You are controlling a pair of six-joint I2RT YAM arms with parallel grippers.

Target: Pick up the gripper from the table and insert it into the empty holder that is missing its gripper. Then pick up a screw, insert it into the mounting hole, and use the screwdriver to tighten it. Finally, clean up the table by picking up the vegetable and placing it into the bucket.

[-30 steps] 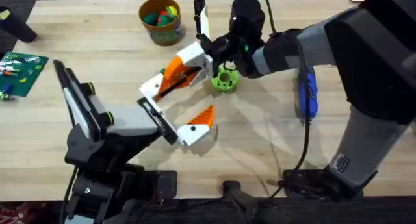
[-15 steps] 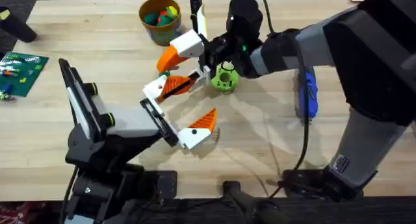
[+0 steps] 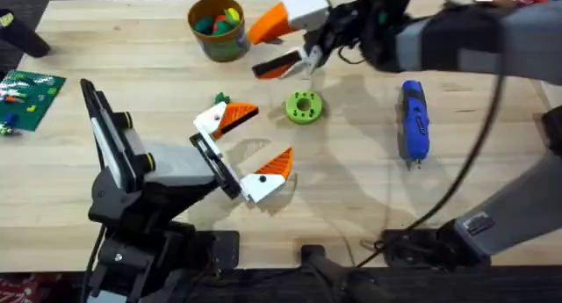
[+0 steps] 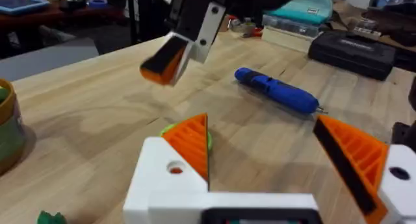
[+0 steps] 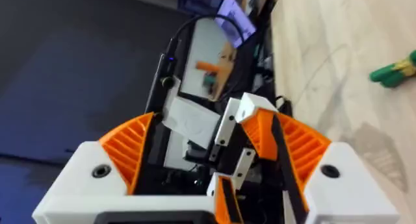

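One small orange plastic wedge fingertip (image 3: 235, 117) sits in the white angular plastic holder (image 3: 207, 120) on the left hand (image 3: 263, 134), whose fingers are spread apart low over the desk (image 3: 351, 189). A small round mounting hole (image 4: 174, 167) shows in the holder's flat face. A small green vegetable piece (image 3: 221, 99) lies just beside the holder. Farther back, the round ochre-yellow bucket (image 3: 219, 46) contains red, green and yellow pieces. The right hand (image 3: 263, 48) hangs raised beside the bucket, jaws apart. A lime-green ring-shaped disc (image 3: 304, 107) and a blue screwdriver (image 3: 414, 123) lie on the desk.
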